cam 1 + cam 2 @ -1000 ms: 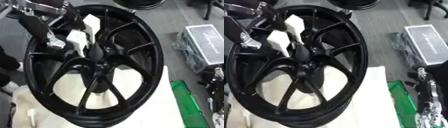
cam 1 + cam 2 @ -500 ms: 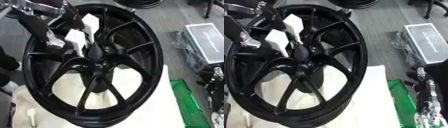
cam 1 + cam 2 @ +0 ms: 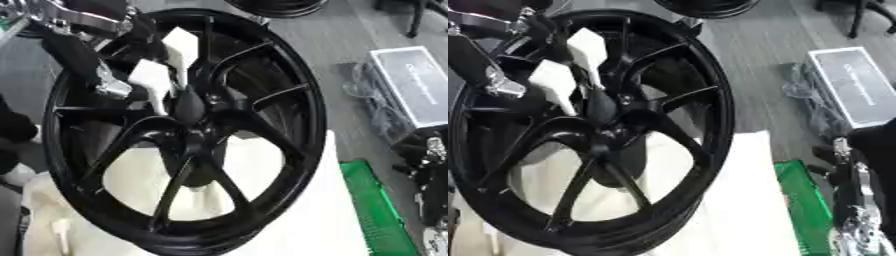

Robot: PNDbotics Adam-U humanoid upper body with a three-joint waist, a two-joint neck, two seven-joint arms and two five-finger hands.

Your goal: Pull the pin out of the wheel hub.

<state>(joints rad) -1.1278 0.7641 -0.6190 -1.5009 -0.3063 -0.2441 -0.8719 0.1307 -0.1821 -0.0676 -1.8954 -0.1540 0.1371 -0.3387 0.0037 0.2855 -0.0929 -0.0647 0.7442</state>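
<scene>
A big black spoked wheel (image 3: 289, 125) stands tilted on a white-covered table (image 3: 297, 225). At the middle of its hub sits a dark pointed pin (image 3: 189, 104). My left hand (image 3: 156, 82) reaches in from the upper left. Its white-tipped fingers and thumb slant down to the hub and close on the pin's left side. The black and silver left arm (image 3: 74, 55) crosses the upper left spokes. My right hand (image 3: 857, 197) hangs at the lower right edge, away from the wheel, and only partly shows.
A grey flat case (image 3: 418, 85) with crumpled clear plastic wrap beside it lies on the floor to the right. A green crate (image 3: 378, 210) stands by the table's right edge. Another dark wheel (image 3: 278, 6) shows at the top.
</scene>
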